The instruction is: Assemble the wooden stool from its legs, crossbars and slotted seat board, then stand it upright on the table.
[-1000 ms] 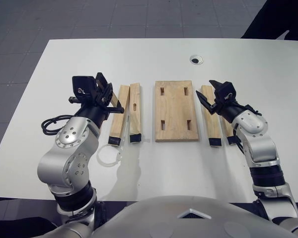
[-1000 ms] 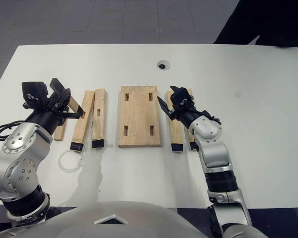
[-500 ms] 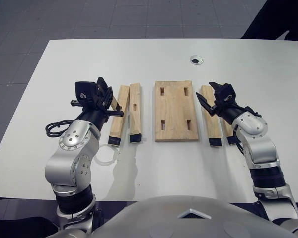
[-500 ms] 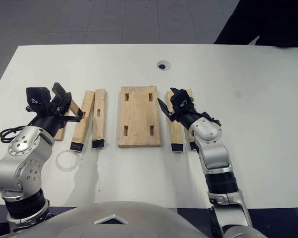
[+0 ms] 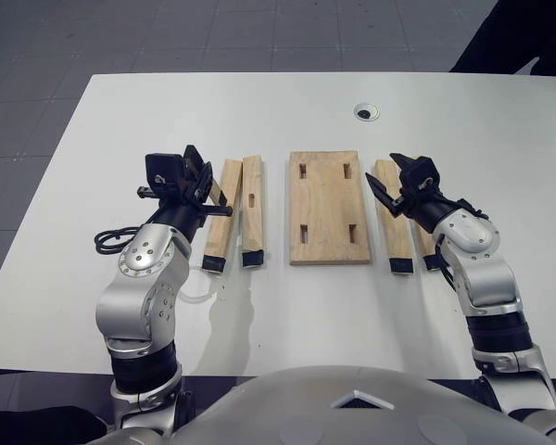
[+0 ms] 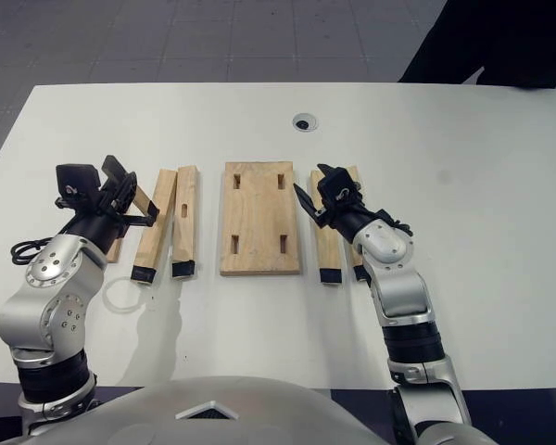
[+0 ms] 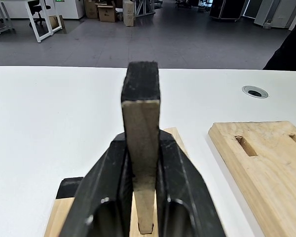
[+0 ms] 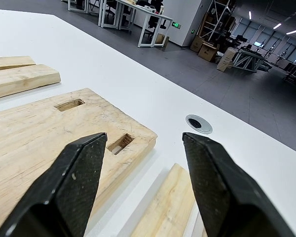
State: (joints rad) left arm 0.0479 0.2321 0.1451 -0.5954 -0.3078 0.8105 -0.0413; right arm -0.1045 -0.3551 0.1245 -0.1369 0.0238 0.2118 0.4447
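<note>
Left wrist view puts the held part right in front of me: a wooden piece (image 7: 141, 113) with a black end cap, clamped edge-on between the two fingers of the left gripper (image 7: 143, 144), its capped end sticking out past the fingertips. I can't say for sure whether it is a leg or a crossbar. It is held above the left side of the table (image 5: 334, 306), beside the laid-out parts.

From the head camera, the seat board (image 5: 326, 204) lies flat in the middle of the table, its four slots facing up. Just to its left sit one leg (image 5: 224, 221) and a second leg (image 5: 251, 230), side by side with black caps toward me. To its right is a third leg (image 5: 395, 234) and a fourth leg (image 5: 428, 248), the last partly hidden by my right arm.

The right gripper (image 8: 144, 140) hangs over the far end of the third leg with its fingers partly open and nothing between them (its wrist camera shows the board's far slots through the gap).

Further out, a cable grommet (image 5: 366, 112) sits in the tabletop beyond the board, a black cable (image 5: 111, 241) loops beside the left arm, and a white ring (image 6: 120, 298) lies flat near the front. The right eye view also shows wood (image 6: 113, 248) tucked under the left forearm, probably another part.
</note>
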